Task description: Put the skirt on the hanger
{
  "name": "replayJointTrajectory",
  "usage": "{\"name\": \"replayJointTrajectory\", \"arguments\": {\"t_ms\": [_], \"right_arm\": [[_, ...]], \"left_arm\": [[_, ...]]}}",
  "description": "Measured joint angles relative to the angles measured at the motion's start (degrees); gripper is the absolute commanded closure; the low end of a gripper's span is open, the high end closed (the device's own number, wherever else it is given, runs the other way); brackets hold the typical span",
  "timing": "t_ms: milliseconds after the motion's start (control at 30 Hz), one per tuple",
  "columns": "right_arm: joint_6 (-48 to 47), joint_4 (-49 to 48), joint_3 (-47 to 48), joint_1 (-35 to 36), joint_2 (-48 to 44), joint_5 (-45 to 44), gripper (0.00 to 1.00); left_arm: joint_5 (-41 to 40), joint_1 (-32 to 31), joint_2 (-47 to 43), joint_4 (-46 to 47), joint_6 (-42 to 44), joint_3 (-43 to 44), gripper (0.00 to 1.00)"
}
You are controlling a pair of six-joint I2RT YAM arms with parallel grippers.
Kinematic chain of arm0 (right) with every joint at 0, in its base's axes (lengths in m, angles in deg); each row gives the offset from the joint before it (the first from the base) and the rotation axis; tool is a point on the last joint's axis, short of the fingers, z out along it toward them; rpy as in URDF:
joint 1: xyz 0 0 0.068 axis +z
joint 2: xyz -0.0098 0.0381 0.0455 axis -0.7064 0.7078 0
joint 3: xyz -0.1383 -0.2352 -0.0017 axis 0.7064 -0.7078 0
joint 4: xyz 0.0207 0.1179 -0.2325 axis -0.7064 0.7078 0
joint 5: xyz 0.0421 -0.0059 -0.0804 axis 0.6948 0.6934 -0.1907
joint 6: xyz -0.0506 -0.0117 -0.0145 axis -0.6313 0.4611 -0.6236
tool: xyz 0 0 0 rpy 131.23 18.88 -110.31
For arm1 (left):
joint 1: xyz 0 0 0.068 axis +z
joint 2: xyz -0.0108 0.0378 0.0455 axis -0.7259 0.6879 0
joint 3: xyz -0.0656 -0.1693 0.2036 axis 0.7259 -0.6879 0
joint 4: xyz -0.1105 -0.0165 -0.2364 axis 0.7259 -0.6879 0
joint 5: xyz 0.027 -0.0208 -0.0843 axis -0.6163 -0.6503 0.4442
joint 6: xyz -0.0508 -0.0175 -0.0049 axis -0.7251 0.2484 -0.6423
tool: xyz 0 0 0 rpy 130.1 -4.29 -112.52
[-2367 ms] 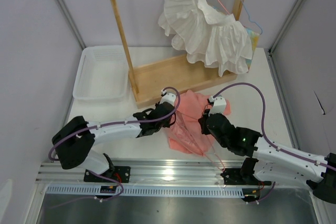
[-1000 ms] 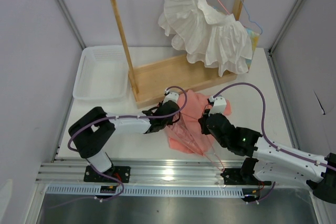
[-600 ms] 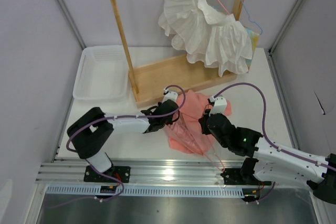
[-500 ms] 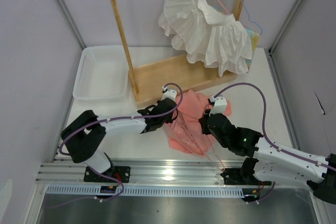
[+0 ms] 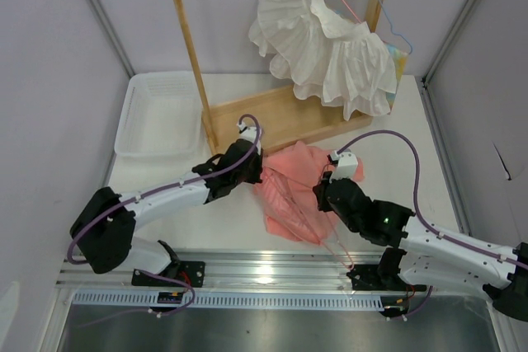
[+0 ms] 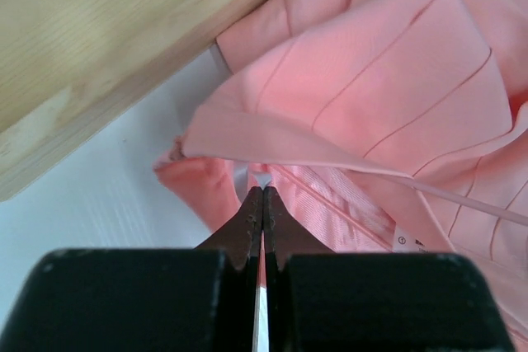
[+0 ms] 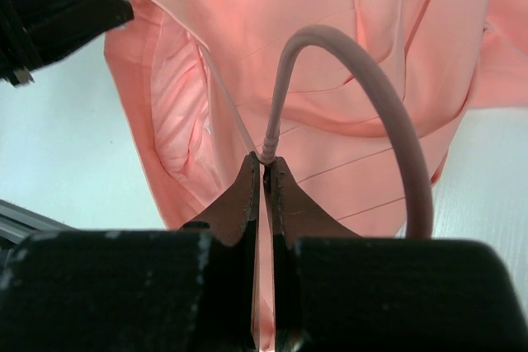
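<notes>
The skirt lies crumpled on the white surface between the two arms. Its 12 o'clock edge reaches the base board of the wooden rack, which closes off that side. The left gripper sits at the skirt's 10 o'clock corner, and the left wrist view shows its jaws pressed together just short of the cloth's folded rim, with the wooden board close at 11 o'clock. The right gripper is at the skirt's 3 o'clock side. Its jaws are pinched tight on the neck of the hanger, whose hook curves over toward 2 o'clock. One thin wire arm of the hanger runs toward 11 o'clock across the cloth, and how far it goes under the folds cannot be told. In the top view a faint length of wire trails from the skirt toward 5 o'clock, down to the arms' mounting rail. A white ruffled garment hangs from the rack's top bar, at 1 o'clock from the skirt, with a light-blue hanger beside it. A clear plastic tray stands at 10 o'clock, well apart from the skirt and beyond the rack's upright post.
</notes>
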Motion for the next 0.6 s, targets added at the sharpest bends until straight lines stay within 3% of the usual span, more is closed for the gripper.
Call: {"name": "replayJointTrajectory", "arguments": {"t_ms": [333, 600], "right_arm": [[-2.99, 0.74, 0.00, 0.02, -5.33, 2.71, 1.00], [-6.27, 1.22, 0.81, 0.52, -6.73, 6.36, 1.00]], "left_arm": [[6.99, 8.79, 0.13, 0.79, -2.51, 0.33, 1.00], [10.36, 10.82, 3.34, 0.83, -3.82, 2.51, 1.00]]}}
